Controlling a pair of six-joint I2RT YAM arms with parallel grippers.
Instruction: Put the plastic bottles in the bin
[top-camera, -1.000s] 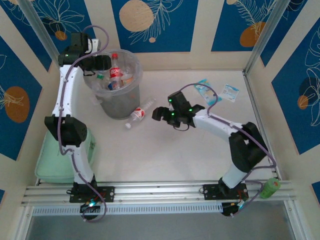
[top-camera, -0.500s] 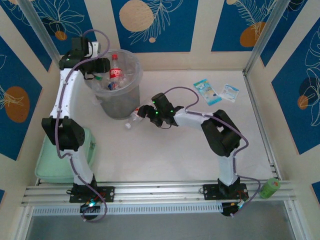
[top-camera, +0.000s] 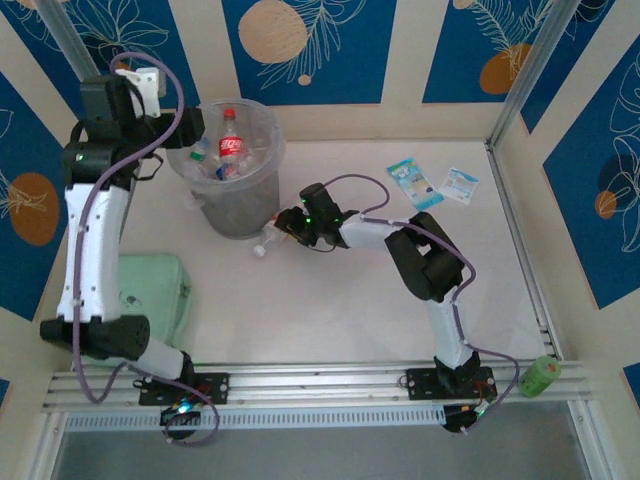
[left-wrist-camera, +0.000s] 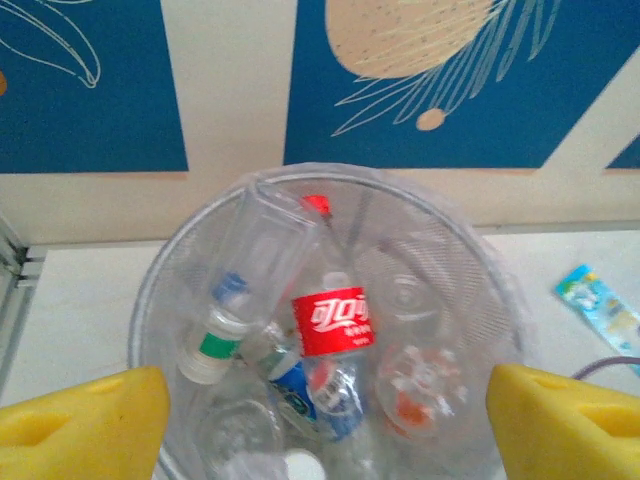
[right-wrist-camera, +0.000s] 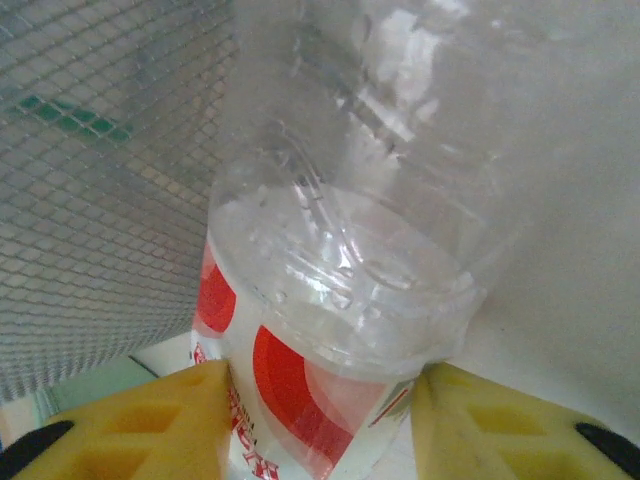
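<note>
The bin (top-camera: 240, 200) stands at the back left, a translucent round bucket holding several plastic bottles. In the left wrist view I look down into the bin (left-wrist-camera: 165, 280), where a red-labelled bottle (left-wrist-camera: 332, 322), a green-banded one (left-wrist-camera: 216, 345) and a blue-labelled one (left-wrist-camera: 300, 395) lie. My left gripper (left-wrist-camera: 328, 405) hangs open above the bin's left rim (top-camera: 190, 125), nothing between its yellow pads (left-wrist-camera: 90, 415). One clear bottle with a red-and-white label (top-camera: 268, 238) lies on the table against the bin's foot. My right gripper (top-camera: 287, 225) is shut on this bottle (right-wrist-camera: 330, 300), a pad (right-wrist-camera: 150, 425) touching each side.
Two flat blue-and-white packets (top-camera: 413, 182) (top-camera: 462, 186) lie at the back right. A pale green pad (top-camera: 150, 290) sits at the left by the left arm. A green cylinder (top-camera: 538, 377) rests on the front rail at the right. Walls enclose the table.
The left arm has risen and swung back to the left of the bin. The right gripper has pushed further left along the table and closed around the lying bottle.
</note>
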